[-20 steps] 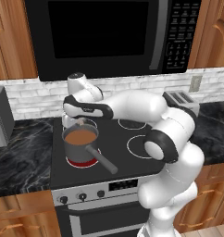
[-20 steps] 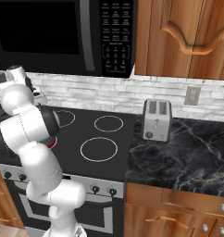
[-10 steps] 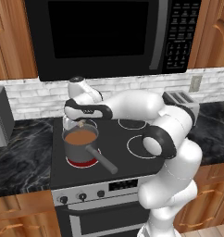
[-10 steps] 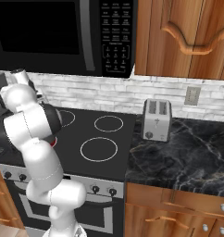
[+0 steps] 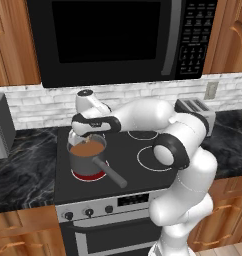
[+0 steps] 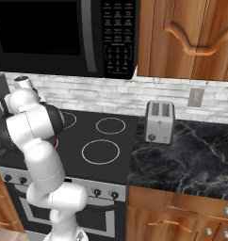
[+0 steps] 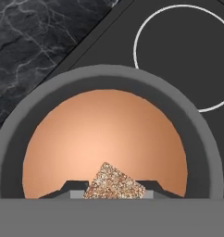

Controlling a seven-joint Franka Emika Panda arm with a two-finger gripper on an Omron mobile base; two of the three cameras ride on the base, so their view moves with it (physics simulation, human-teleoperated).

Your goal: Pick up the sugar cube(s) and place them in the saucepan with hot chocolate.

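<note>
Hand view: pincer (image 7: pixel 113 190) pinching what looks like a sugar cube (image 7: pixel 115 182) above the saucepan's (image 7: pixel 204 152) hot chocolate (image 7: pixel 104 139).

the white arm reaches from its base at five o'clock up and over toward ten o'clock, wrist bent downward. the gripper (image 7: pixel 115 187) points straight down, fingers (image 7: pixel 146 185) closed on the sugar cube (image 7: pixel 115 182).

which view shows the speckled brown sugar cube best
The hand view: the speckled brown sugar cube sits between the gripper fingertips, above the reddish-brown hot chocolate. In the left base view it shows small at the fingertips; in the right, the arm hides it.
</note>
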